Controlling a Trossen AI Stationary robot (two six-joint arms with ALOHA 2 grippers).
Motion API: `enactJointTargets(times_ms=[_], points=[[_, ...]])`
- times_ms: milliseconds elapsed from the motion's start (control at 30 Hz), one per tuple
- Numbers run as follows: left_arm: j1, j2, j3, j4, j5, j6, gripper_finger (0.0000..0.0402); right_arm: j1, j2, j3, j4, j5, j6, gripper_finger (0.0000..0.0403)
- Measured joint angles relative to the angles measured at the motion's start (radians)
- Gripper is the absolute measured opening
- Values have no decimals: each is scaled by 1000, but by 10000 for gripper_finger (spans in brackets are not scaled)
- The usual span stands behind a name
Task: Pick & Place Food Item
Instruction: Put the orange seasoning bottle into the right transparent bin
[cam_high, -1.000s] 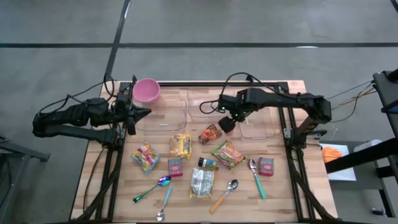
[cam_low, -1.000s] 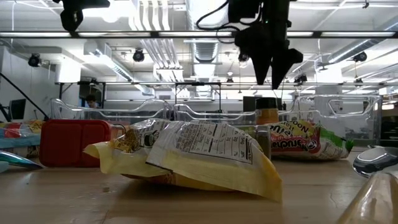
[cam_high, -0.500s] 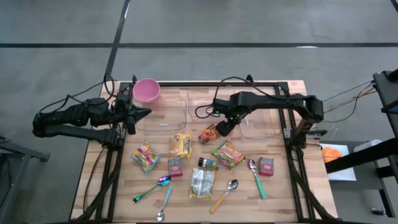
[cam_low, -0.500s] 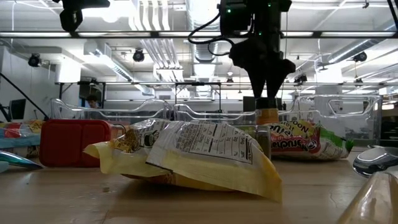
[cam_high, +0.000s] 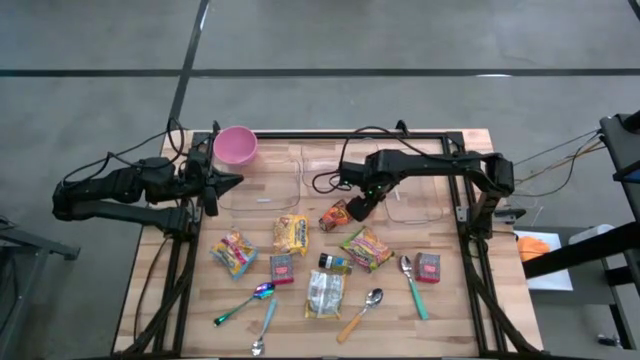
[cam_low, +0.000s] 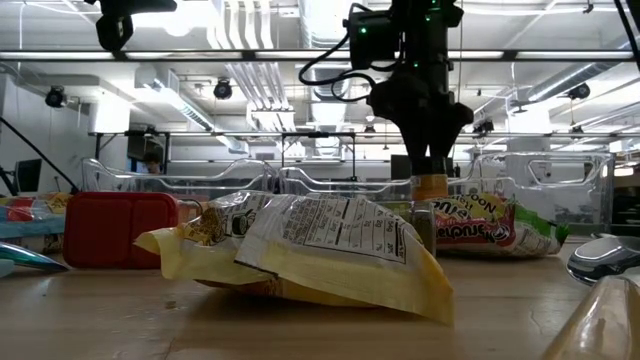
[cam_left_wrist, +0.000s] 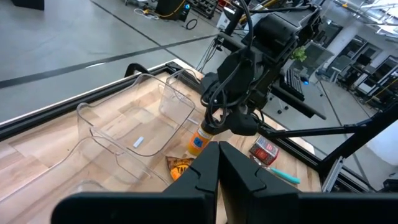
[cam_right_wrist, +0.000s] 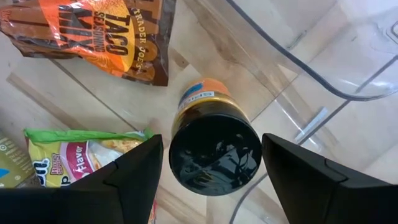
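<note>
The jar (cam_right_wrist: 214, 143) stands unlifted on the tabletop (cam_high: 460, 300), the right gripper (cam_right_wrist: 214, 163) straddling it, jaws open; the left gripper (cam_left_wrist: 219, 163) waits closed.

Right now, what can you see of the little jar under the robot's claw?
The small jar stands upright on the wooden table. It has a shiny black lid and an orange label. The right gripper hangs over it, open fingers on either side, seemingly not touching. A taco seasoning packet lies beside it.
</note>
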Motion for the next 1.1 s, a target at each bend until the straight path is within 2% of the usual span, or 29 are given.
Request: enactJointTargets(times_ms=[133,300,767,1100], points=[[0,0,0,0,0,0,18,0,1,0,-15,3,0,255],[0,0,0,0,3,3,18,0,2,0,-23,8,-8,194],[0,0,0,0,3,3,18,17,-10,3,-23,7,-16,193],[0,0,0,0,4,3,18,67,-145,86,-72,-43,2,193]])
